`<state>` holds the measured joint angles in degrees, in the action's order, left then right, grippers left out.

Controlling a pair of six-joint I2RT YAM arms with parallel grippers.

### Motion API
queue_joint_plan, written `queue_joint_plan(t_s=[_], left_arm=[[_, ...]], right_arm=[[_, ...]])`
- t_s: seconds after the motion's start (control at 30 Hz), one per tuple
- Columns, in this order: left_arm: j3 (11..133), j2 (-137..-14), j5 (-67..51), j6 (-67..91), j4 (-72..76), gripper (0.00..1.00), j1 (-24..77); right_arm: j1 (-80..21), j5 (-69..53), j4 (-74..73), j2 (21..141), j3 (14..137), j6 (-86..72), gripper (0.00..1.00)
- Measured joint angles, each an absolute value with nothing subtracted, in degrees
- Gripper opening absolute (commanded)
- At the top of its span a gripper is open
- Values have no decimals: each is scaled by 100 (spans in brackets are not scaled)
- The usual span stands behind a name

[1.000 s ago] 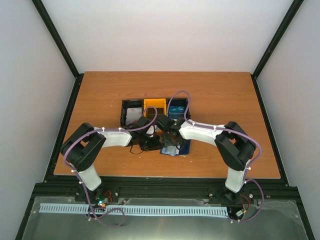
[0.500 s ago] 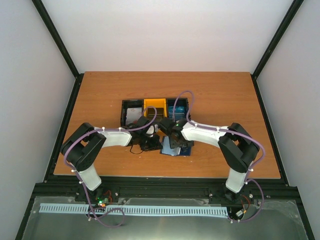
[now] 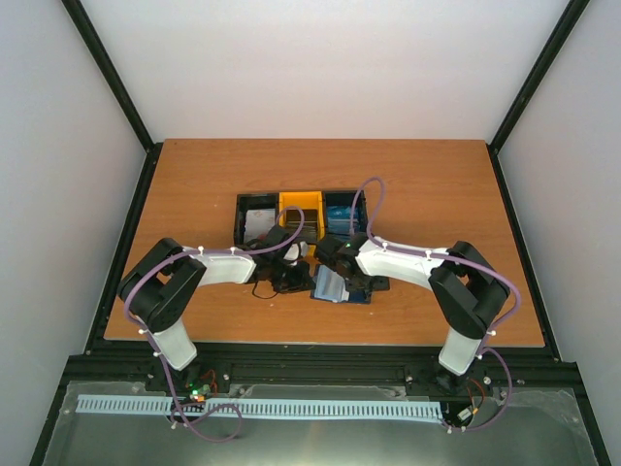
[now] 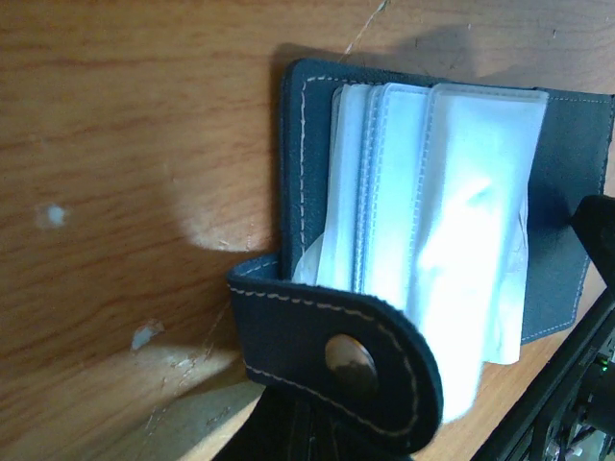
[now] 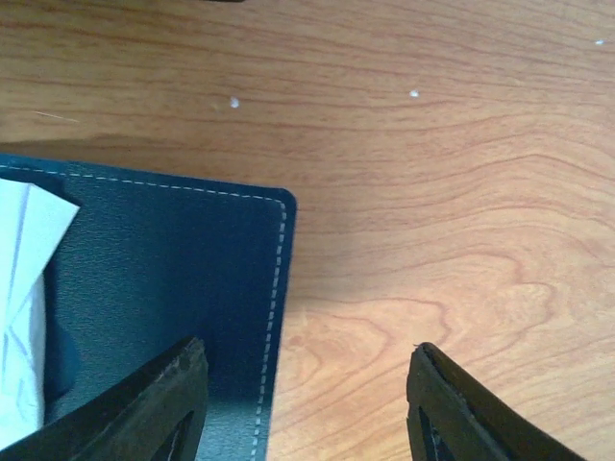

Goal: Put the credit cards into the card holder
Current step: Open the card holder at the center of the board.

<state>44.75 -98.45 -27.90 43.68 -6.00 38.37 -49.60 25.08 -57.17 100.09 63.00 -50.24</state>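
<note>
Navy card holder (image 4: 437,230) pinched in left jaws, right jaws open, now narrower.

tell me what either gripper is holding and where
Left gripper seems to pinch the snap strap of the wallet; right gripper, open astride its edge, holds nothing.
</note>
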Motion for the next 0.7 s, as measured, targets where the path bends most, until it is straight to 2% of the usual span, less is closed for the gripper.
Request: queue_joint_plan(t_s=[0.23,0.3,0.47,0.7], left_arm=[[4475,-9845,-2805,4329,-600,1,3837],[4475,-9845,-2808,4311,-598,1,3837],[4475,-9845,-2810,4307,-598,0,3837],[4475,-9845,-2812,4309,-598,0,3837]], right_arm=[[-4960,2635,-5771,9699,6536,-4958,54],[-4958,2462,-5509,9382,6589,-4729,49],[-4958,1535,-4689,9192,6805,-4355,26],[-4960,338,-3682,9596,6593,-4392,11]])
